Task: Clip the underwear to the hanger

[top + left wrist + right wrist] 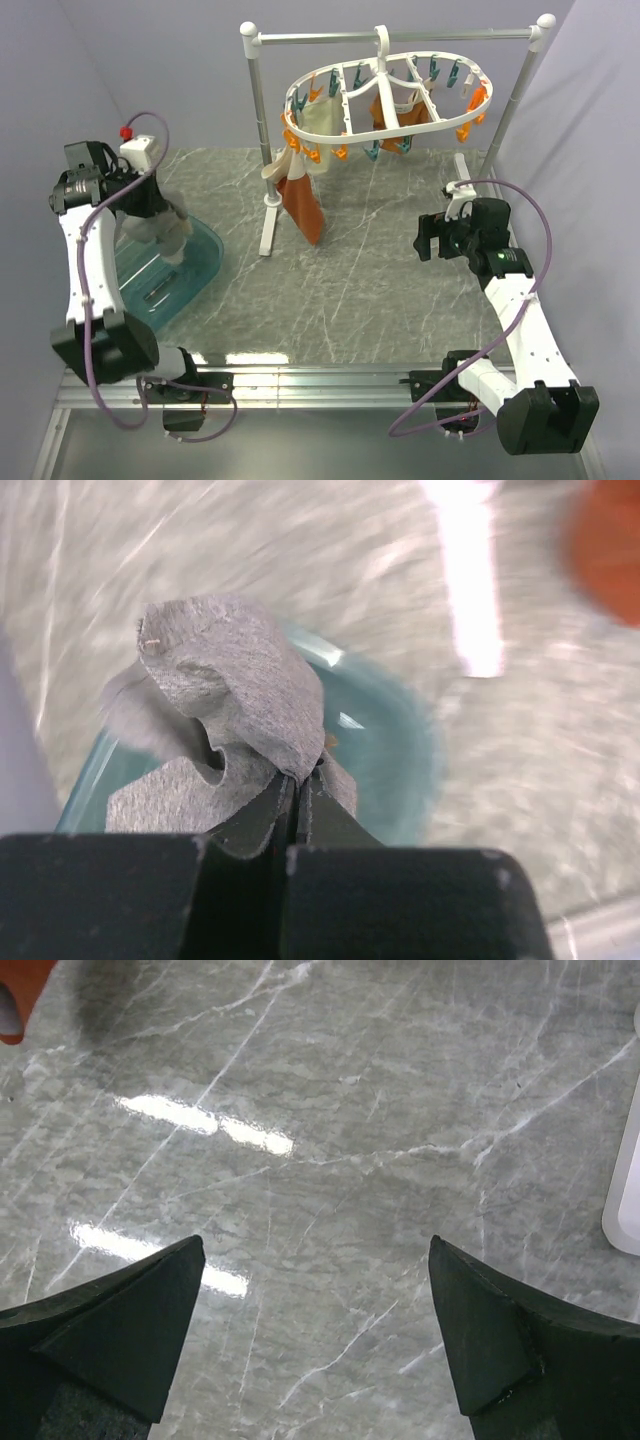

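No text, label or number is readable anywhere.

The underwear hangs over the left tub, the hanger on the rail behind.

Grey underwear, teal tray

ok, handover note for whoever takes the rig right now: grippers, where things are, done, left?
Left gripper: shut on the underwear, held over the teal bin.
Right gripper: open, empty, over the marble table.
Hanger: hangs on the rail stand; a rust-orange garment and a cream garment hang from it.
Done: underwear grasped.
Left: carry it to the hanger and clip it to a free peg.
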Motion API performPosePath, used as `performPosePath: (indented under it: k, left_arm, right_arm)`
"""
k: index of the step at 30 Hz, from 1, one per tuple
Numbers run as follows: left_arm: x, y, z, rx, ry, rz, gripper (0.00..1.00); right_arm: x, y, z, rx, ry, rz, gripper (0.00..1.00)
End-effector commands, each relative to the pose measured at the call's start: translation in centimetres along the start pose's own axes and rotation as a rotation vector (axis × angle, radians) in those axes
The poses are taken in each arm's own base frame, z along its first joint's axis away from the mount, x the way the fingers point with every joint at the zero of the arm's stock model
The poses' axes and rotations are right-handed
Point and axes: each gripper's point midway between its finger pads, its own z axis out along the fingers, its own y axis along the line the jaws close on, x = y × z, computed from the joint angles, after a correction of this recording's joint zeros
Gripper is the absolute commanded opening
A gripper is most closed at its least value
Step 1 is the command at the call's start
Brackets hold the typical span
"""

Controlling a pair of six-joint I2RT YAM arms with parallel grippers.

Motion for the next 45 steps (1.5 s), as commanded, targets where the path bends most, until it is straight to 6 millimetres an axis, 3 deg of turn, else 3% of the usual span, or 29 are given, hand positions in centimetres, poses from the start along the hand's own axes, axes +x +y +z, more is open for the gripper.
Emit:
performPosePath:
  k: [1, 5, 9, 12, 13, 15, 16, 17, 19, 22, 26, 27, 28, 30, 33, 36, 38, 39, 40, 41, 42, 44, 45]
  left_arm:
    - [-0.4, -6.8, -3.5, 0.204, -0.024, 0.082, 0.0]
    - [-0.7, -14.1, -6.4, 0.436, -0.067, 0.195, 0.0]
    - [0.5, -20.1, -8.5, 0.63, -0.065, 0.287, 0.0]
    - [2.3, -22.9, -8.4, 0.753, -0.022, 0.308, 0.0]
    - [4.2, -24.4, -7.7, 0.815, 0.04, 0.317, 0.0]
    - [5.7, -25.9, -6.7, 0.869, 0.082, 0.336, 0.0]
    - [8.0, -27.1, -5.8, 0.906, 0.151, 0.353, 0.0]
    - [8.0, -27.8, -4.5, 0.901, 0.132, 0.374, 0.0]
    - [11.0, -29.4, -2.6, 0.906, 0.213, 0.424, 0.0]
    - [12.5, -32.2, -0.3, 0.916, 0.266, 0.486, 0.0]
    - [10.5, -35.7, 3.1, 0.907, 0.237, 0.474, 0.0]
    - [10.6, -36.3, 4.9, 0.899, 0.268, 0.462, 0.0]
    - [8.6, -37.6, 5.5, 0.906, 0.215, 0.469, 0.0]
    - [7.3, -39.4, 7.6, 0.924, 0.225, 0.454, 0.0]
    - [6.5, -40.5, 10.8, 0.906, 0.234, 0.472, 0.11]
    - [6.3, -39.7, 12.6, 0.837, 0.253, 0.522, 0.34]
    - [6.3, -38.6, 11.6, 0.814, 0.252, 0.567, 0.49]
    - [7.6, -37.5, 11.6, 0.788, 0.274, 0.575, 0.5]
    - [7.9, -36.7, 11.2, 0.773, 0.264, 0.599, 0.65]
    - [7.2, -36.3, 9.7, 0.764, 0.211, 0.618, 0.66]
    - [9.1, -35.0, 9.6, 0.749, 0.248, 0.623, 0.66]
    - [9.2, -34.2, 7.3, 0.756, 0.186, 0.675, 0.66]
    - [11.0, -33.4, 6.9, 0.765, 0.209, 0.684, 0.67]
  right_arm:
    - [-3.0, 0.2, -1.0, -0.006, -0.078, -0.026, 1.0]
    - [-3.2, 0.3, -1.2, -0.012, -0.081, -0.024, 1.0]
    - [-3.3, 0.7, -1.3, -0.035, -0.079, -0.03, 1.0]
    - [-3.2, 1.1, -1.3, -0.055, -0.07, -0.033, 1.0]
    - [-3.1, 1.1, -1.3, -0.063, -0.067, -0.034, 1.0]
    - [-3.0, 1.4, -1.3, -0.083, -0.055, -0.042, 1.0]
    - [-3.1, 1.4, -1.4, -0.084, -0.056, -0.05, 1.0]
    - [-2.9, 1.6, -1.5, -0.091, -0.049, -0.052, 1.0]
    - [-2.8, 1.8, -1.6, -0.105, -0.046, -0.06, 1.0]
    - [-2.6, 1.8, -1.6, -0.106, -0.029, -0.067, 1.0]
    - [-1.9, 1.7, -1.8, -0.101, 0.001, -0.074, 1.0]
    - [-1.7, 1.6, -1.8, -0.099, 0.008, -0.075, 0.99]
    - [-1.6, 1.6, -1.7, -0.101, 0.016, -0.08, 0.99]
    - [-1.2, 1.8, -1.7, -0.111, 0.031, -0.078, 0.97]
    - [-0.9, 2.0, -1.7, -0.127, 0.043, -0.079, 0.94]
    - [-0.3, 2.3, -1.6, -0.152, 0.067, -0.092, 0.93]
    - [0.3, 2.5, -1.3, -0.17, 0.093, -0.08, 0.91]
    - [0.8, 2.8, -1.1, -0.19, 0.109, -0.065, 0.89]
    - [1.2, 3.2, -0.9, -0.212, 0.121, -0.054, 0.86]
    - [2.1, 3.6, -0.3, -0.247, 0.15, -0.031, 0.83]
    - [2.5, 4.0, 0.1, -0.258, 0.168, -0.009, 0.81]
    - [3.3, 4.3, 1.3, -0.271, 0.205, 0.009, 0.74]
    - [3.4, 4.7, 1.7, -0.279, 0.218, 0.025, 0.72]
